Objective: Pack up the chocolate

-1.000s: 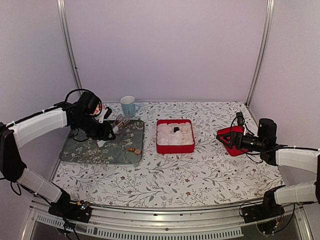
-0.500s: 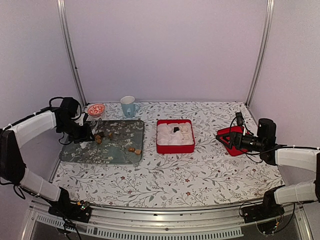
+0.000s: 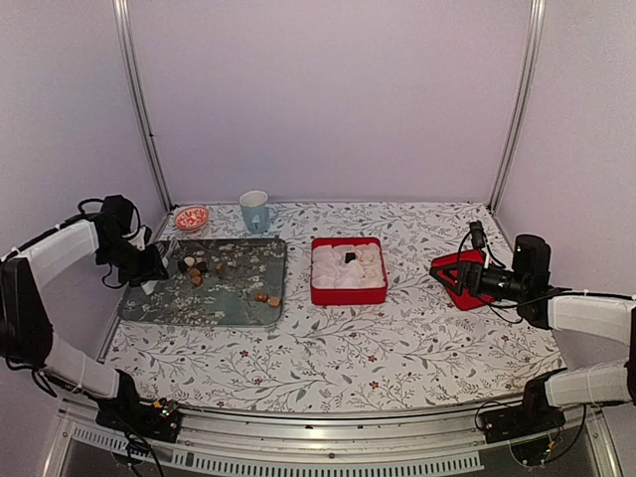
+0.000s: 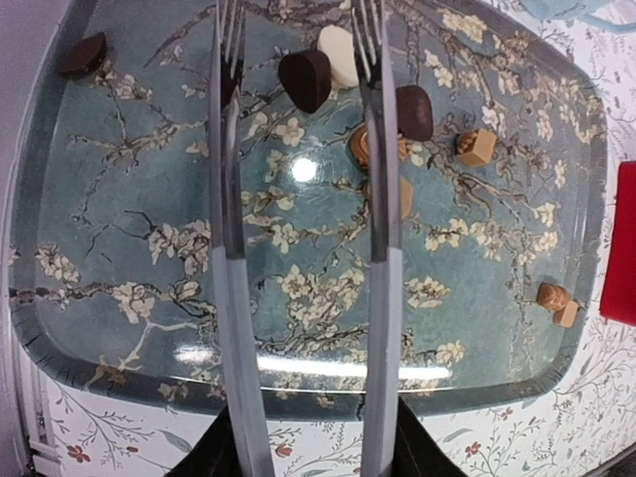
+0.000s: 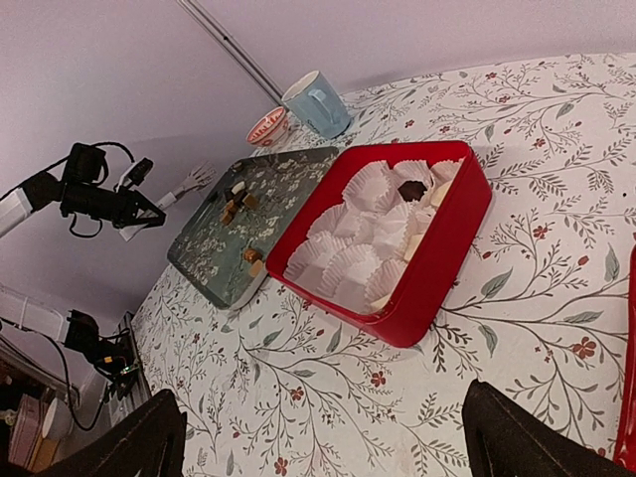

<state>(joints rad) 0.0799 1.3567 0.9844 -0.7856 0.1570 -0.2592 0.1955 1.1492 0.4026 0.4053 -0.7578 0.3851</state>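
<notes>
Several pieces of chocolate (image 4: pixel 305 79) in dark, white and tan lie scattered on the teal blossom tray (image 4: pixel 119 328), most near its far end (image 3: pixel 196 270) and two by its right edge (image 3: pixel 266 298). My left gripper (image 4: pixel 298 22) hovers over the tray's left part (image 3: pixel 159 256). It is open: its fork-like fingers (image 4: pixel 227 199) stand apart and grip nothing. The red box (image 3: pixel 348 295) of white paper cups holds one dark chocolate (image 3: pixel 350 257) (image 5: pixel 410 189). My right gripper (image 5: pixel 323 412) is open and empty, right of the box (image 5: pixel 437 288).
A blue cup (image 3: pixel 254 211) and a small red-and-white bowl (image 3: pixel 191 217) stand behind the tray. A flat red piece (image 3: pixel 453 270) lies under my right gripper at the table's right. Metal frame posts (image 3: pixel 139 109) rise at both back corners.
My left arm has pulled back leftward from over the tray's far side to its left edge, which uncovers the bowl and the chocolates. The right arm has not moved.
</notes>
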